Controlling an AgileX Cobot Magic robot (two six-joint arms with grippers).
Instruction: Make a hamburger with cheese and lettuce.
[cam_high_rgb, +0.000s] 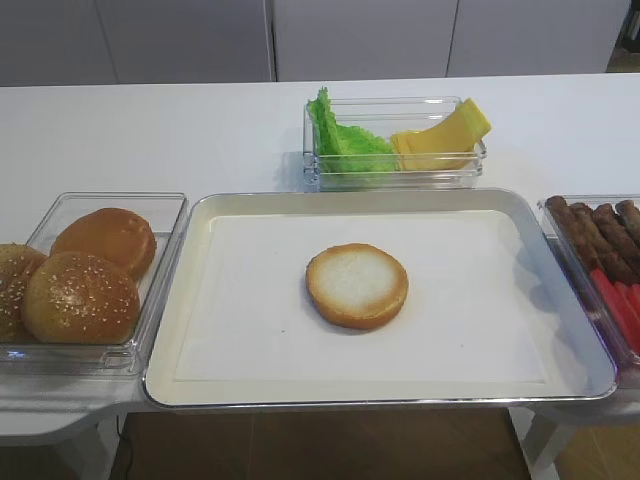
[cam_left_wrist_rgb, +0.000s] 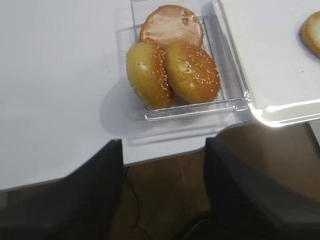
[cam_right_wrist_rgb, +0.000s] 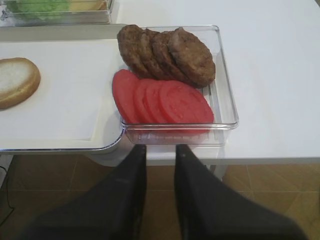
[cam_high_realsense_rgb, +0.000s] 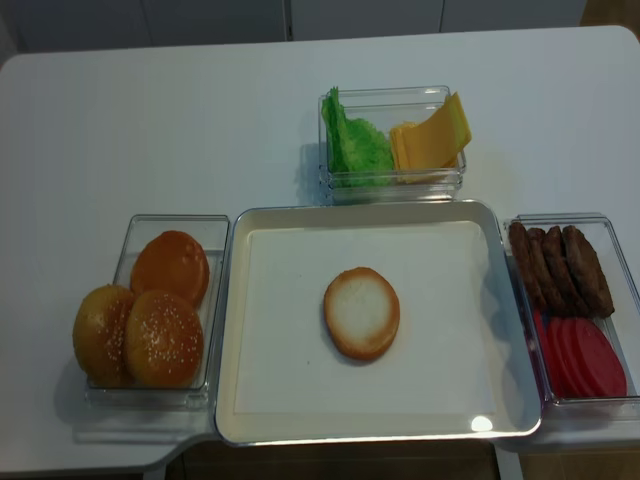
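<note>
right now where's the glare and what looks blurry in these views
Left wrist view: strong white glare on the silver metal tray's near corner; the dark gripper fingers are soft. Realsense view: a small bright spot on the tray rim. Right wrist view: the green ruffled lettuce is blurred at the top edge.

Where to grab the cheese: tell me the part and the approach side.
Grip the raised corner of the top cheese slice, coming from above on the right. The slices lean tilted over the clear container rim there, while lettuce crowds the left side.
</note>
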